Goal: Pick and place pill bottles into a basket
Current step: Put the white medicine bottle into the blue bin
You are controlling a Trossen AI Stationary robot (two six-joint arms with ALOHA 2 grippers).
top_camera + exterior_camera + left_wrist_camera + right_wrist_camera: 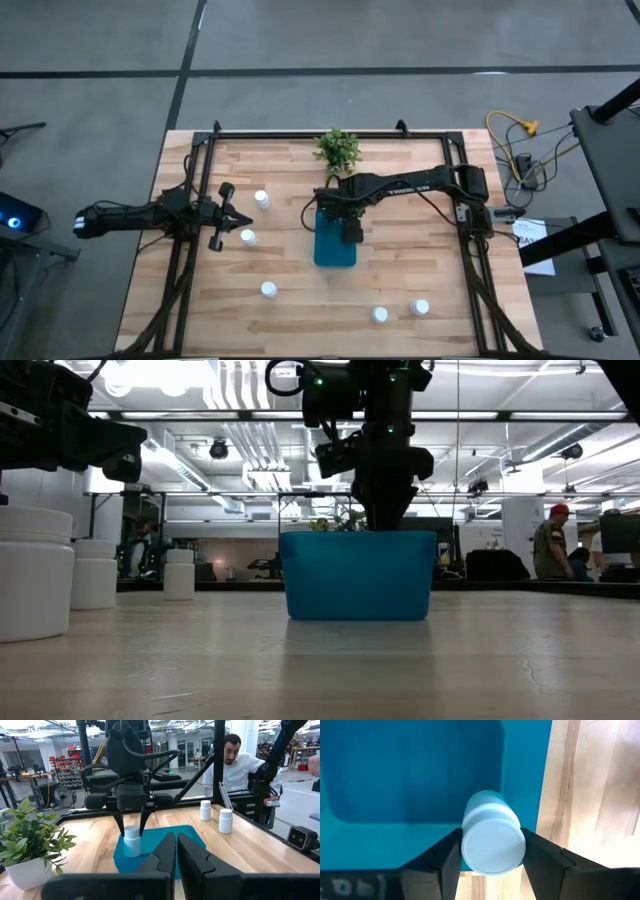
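The worktop (300,310) carried five loose pill bottles (268,289), spread to either side of the teal basket (334,250) near the plant (338,150). My right gripper (492,855) hung over the basket, its fingers (442,862) flanking a sixth bottle (492,840), cap toward the wrist; they looked to be parting, contact on both sides unclear. My left gripper (243,221) waited shut over the worktop's left side. To release well, I judged I should open smoothly while the bottle sat inside the basket's wall, then lift straight up.
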